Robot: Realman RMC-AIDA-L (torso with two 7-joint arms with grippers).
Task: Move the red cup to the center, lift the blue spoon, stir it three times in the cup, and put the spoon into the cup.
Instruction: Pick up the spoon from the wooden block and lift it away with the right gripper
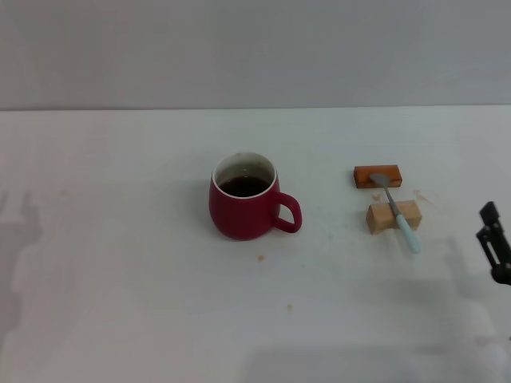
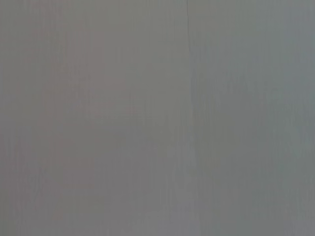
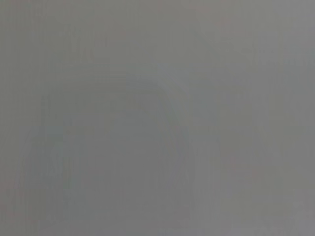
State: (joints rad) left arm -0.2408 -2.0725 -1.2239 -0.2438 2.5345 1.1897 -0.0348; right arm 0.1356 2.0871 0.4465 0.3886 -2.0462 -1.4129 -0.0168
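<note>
Fingers of the right gripper [image 1: 497, 251], state unclear, wait at four o'clock of the blue spoon [image 1: 397, 211], whose raised handle invites pinching before stirring the red cup [image 1: 244, 209].

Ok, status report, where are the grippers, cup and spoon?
Right gripper at table's right edge, empty; left out of view. Red cup central, upright. Blue spoon rests across two blocks, untouched. Path clear.

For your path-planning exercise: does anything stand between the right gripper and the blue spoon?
Nothing visible does. The right gripper sits at the table's right edge, and the spoon lies across the tan block, its handle end pointing toward the gripper. Only bare table lies between them.
</note>
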